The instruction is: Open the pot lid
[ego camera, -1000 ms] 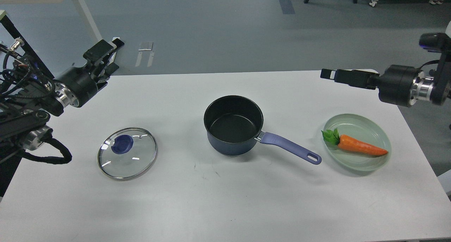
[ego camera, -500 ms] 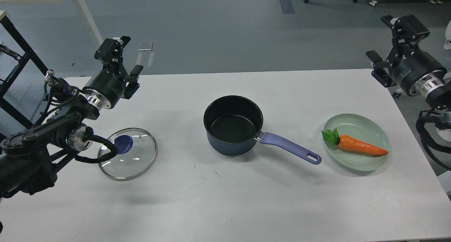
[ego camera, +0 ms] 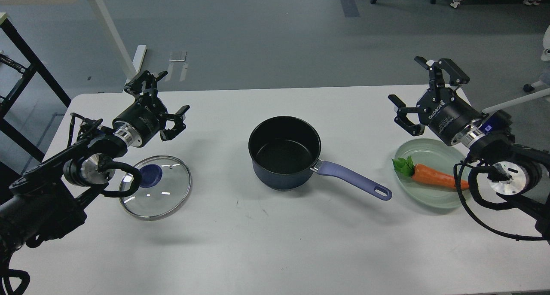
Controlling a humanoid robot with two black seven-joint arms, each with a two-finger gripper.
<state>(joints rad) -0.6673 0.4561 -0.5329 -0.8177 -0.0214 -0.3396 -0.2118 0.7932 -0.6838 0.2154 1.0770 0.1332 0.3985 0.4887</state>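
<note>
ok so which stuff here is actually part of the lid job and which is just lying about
Part of the job:
glass lid, already off, flat on the table
pot, open and empty

Just lying about:
carrot
green plate under it

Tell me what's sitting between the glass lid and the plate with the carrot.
In the head view, the open pot stands between the lid and the plate, its handle pointing toward the plate.

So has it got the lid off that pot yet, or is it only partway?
Looks done: the lid lies flat on the table, left of the uncovered, empty pot. Nothing is in hand; the left gripper and right gripper are open and empty. Nothing visibly remains.
</note>
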